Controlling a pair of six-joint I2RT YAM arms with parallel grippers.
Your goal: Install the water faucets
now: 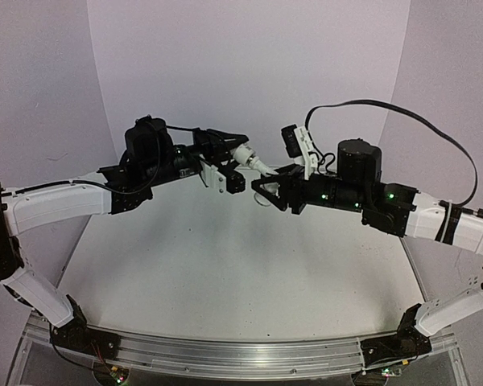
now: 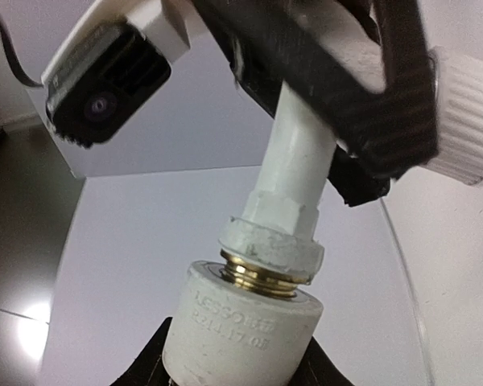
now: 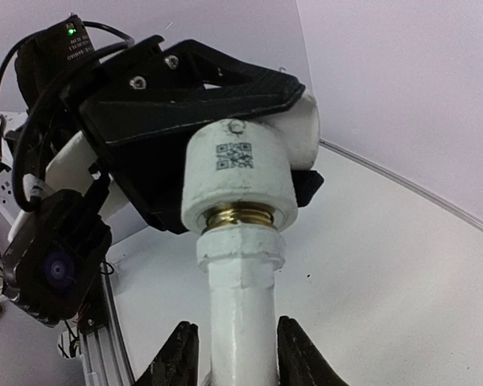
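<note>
Thread (image 3: 240, 215) partly seated, brass showing. Left pincer (image 2: 237, 366) clamped on elbow fitting (image 2: 241, 322), right pincer (image 3: 240, 358) opening around tap (image 3: 240, 297); keep axes collinear, turn slowly.

From here I count one small white plastic tap (image 2: 294, 173) with one ribbed round knob (image 2: 467, 112), one white elbow pipe fitting (image 2: 241, 330), two white-and-black jointed arms, left arm (image 1: 56, 201) and right arm (image 1: 459, 225), and one pale round-edged table (image 1: 225, 273).
</note>
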